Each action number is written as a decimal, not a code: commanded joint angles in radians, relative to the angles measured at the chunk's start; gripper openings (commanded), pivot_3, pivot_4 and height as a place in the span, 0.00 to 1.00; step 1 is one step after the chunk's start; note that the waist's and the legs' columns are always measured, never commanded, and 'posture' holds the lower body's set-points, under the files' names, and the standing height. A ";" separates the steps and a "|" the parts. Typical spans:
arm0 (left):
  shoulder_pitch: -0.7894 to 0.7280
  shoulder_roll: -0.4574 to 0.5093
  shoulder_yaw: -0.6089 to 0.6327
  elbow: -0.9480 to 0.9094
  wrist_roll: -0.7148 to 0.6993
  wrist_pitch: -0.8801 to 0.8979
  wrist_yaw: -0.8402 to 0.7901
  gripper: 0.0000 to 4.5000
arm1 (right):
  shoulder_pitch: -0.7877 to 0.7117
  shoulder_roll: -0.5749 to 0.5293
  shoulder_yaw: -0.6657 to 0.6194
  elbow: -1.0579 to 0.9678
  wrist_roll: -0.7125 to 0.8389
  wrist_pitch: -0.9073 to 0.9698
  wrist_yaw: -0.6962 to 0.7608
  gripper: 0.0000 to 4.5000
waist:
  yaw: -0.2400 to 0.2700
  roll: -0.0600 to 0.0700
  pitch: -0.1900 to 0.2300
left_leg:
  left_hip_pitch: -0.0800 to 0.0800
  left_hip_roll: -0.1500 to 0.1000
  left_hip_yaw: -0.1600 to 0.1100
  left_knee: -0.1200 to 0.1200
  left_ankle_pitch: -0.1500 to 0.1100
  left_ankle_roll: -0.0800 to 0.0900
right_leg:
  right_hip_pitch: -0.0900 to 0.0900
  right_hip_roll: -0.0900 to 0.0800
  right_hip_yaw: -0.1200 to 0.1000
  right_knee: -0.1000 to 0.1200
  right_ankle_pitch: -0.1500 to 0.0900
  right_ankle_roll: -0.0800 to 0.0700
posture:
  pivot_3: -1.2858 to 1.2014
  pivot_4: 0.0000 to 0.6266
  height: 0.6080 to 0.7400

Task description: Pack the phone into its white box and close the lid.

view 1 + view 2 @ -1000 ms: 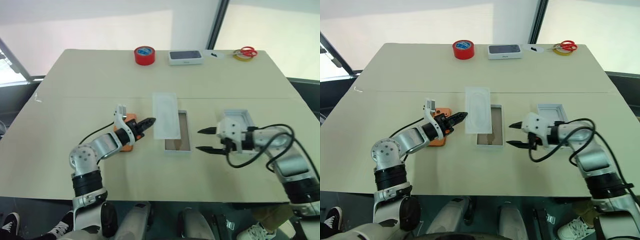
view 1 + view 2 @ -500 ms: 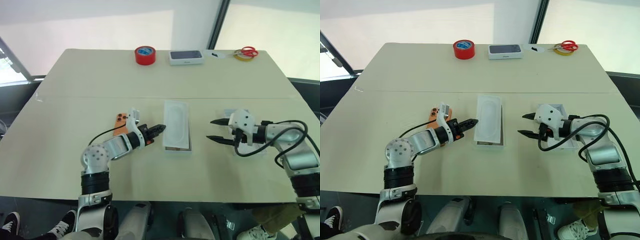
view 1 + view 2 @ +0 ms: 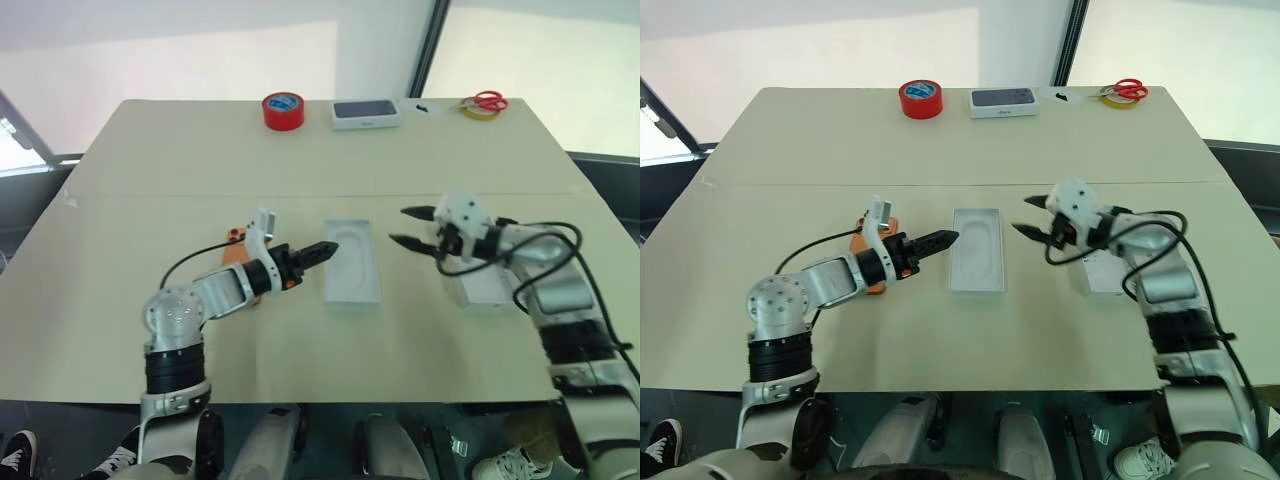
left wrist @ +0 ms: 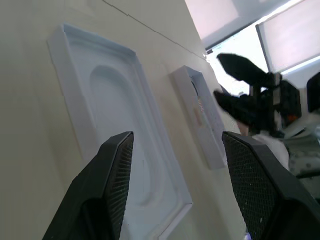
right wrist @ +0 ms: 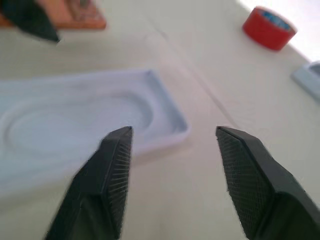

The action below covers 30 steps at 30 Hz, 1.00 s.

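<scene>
Two black-fingered pincers are facing each other across the flat white insert with an oval recess (image 3: pixel 352 258), and both are standing released with nothing between their jaws. The left gripper (image 3: pixel 330 247) is hovering just beside the insert's left edge, its fingertips pointing over the recess and spread apart. The right gripper (image 3: pixel 398 225) is hanging near the insert's right edge, a little above the table, with its two fingers parted and aimed at the insert.

That insert is lying inside the shallow white-walled box (image 3: pixel 352 302), covering its floor, with the box's walls framing it all round. The flat orange smartphone (image 3: pixel 234 240) is lying on the table to the left of the insert, beyond the left gripper's wrist, which is hiding much of it; it is outside the box. The shallow white rectangular lid (image 3: pixel 482 288) is resting to the right of the insert, partly under the right forearm and well apart from the box.

Everything is sitting on the wide beige table (image 3: pixel 150 170). Far behind the insert, along the table's back edge, a red roll of tape (image 3: pixel 283 110), a white box with a dark top (image 3: pixel 365 113) and red-handled scissors (image 3: pixel 487 102) are lying in a row.
</scene>
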 commanded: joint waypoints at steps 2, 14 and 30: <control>0.029 0.150 -0.069 -0.080 0.135 -0.184 -0.183 0.65 | 0.005 0.043 0.051 -0.055 -0.015 -0.016 -0.011 0.01 | 0.011 0.000 0.000 | 0.000 0.000 0.000 0.000 0.000 0.000 | 0.000 0.000 0.000 0.000 0.000 0.000 | 0.52 0.24 1.00; 0.132 0.348 0.022 0.023 0.216 -0.316 -0.341 0.65 | 0.039 0.058 0.313 0.014 -0.281 -0.150 -0.041 0.01 | 0.005 0.001 0.000 | 0.001 0.000 0.000 -0.003 0.000 0.000 | -0.001 0.000 0.001 0.000 -0.001 -0.004 | 0.52 0.24 1.00; 0.059 0.504 0.120 0.312 0.210 -0.195 -0.421 0.65 | -0.193 0.289 0.283 0.052 -0.243 -0.038 -0.121 0.01 | -0.017 0.001 0.000 | 0.003 0.001 0.000 -0.004 0.001 -0.003 | -0.004 0.002 0.002 0.005 0.000 -0.002 | 0.52 0.24 1.00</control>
